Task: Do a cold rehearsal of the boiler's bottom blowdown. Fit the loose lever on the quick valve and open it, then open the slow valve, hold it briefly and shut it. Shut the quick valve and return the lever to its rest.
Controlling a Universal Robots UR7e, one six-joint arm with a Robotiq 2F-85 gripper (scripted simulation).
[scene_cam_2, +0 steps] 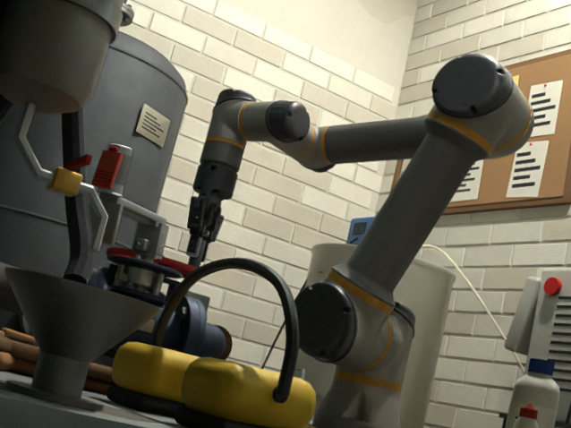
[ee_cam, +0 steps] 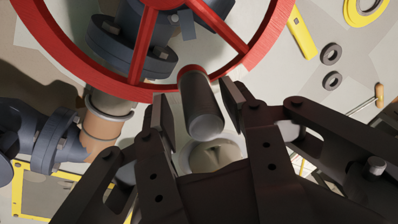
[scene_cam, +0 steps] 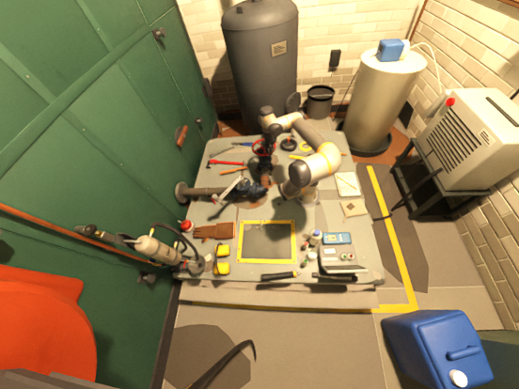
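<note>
The grey spinner knob (ee_cam: 201, 106) stands up from the rim of the slow valve's red handwheel (ee_cam: 155, 41) (scene_cam: 262, 148) and sits between my fingers. My gripper (ee_cam: 194, 108) (scene_cam_2: 199, 240) hangs straight above the wheel's rim, open and holding nothing. The wheel tops a dark blue flanged valve body (ee_cam: 130, 53). Nearer the front of the bench, the quick valve (scene_cam: 248, 189) carries the pale lever (scene_cam: 229, 189), which points out toward the green boiler wall.
The copper pipe elbow (ee_cam: 103, 125) and blue flanges (ee_cam: 47, 139) run just in front of the wheel. A yellow tool (ee_cam: 302, 36), two dark washers (ee_cam: 331, 67) and a yellow-bordered tray (scene_cam: 266, 241) lie on the bench. A grey tank (scene_cam: 259, 61) stands behind.
</note>
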